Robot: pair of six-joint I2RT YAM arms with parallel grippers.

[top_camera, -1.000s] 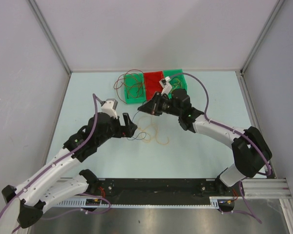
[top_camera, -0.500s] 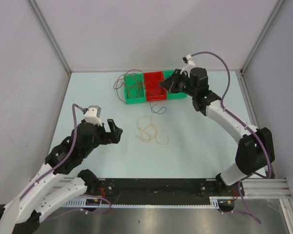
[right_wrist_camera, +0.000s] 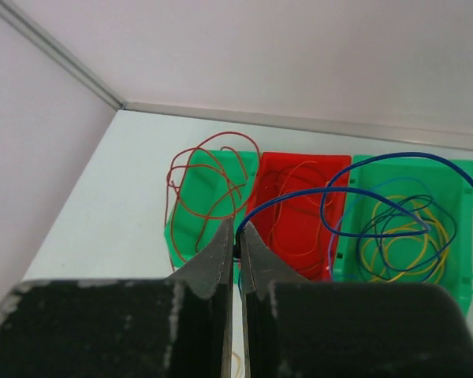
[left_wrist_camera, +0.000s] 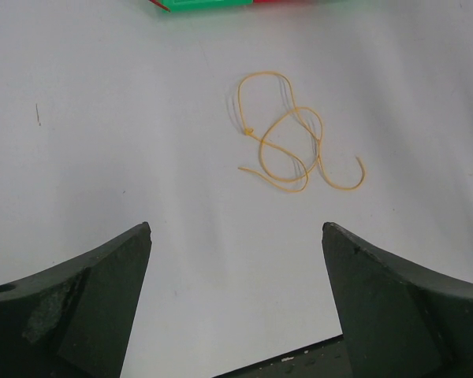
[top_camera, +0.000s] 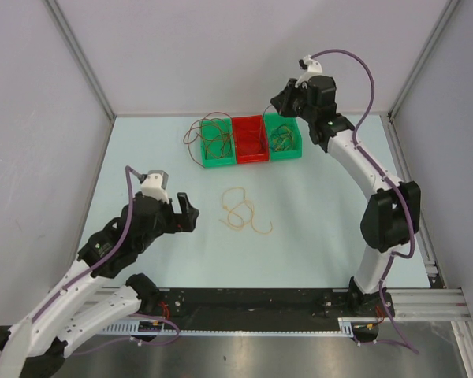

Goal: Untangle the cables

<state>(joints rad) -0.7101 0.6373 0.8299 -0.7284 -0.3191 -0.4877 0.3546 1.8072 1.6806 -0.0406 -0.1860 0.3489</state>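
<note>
1. Panned across the pale table [top_camera: 142, 157] and picked out three bins in a row at its far middle: left green bin [top_camera: 217, 164], red bin [top_camera: 251, 157], right green bin [top_camera: 293, 153].
2. Caught the right gripper [right_wrist_camera: 238, 232] reared up high over that row, fingers pressed together with barely a slit between them, pinching one end of a blue cable [right_wrist_camera: 410, 155].
3. Dropped down to the left gripper [left_wrist_camera: 236, 236] near the table's middle: splayed wide, gripping nothing, aimed at bare tabletop.
4. Followed the blue cable from the pinch: arced up and away to the pincer's right, long axis running across the red bin toward the right green bin. Judged that offset as the thing to watch, since a release there called for the pincer itself over the right green bin, not only the trailing loop. Could not tell from the wrist view whether the free end, cut off at the frame edge, hung inside that bin or past it.
5. Spotted a loose yellow cable [left_wrist_camera: 293, 146] flat on the table, ahead and slightly right of the left gripper, well apart from the right one.
6. Noted red-brown loops [right_wrist_camera: 209, 185] spilling over the left green bin, and yellow and blue coils [right_wrist_camera: 402, 248] settled in the right green bin.
</note>
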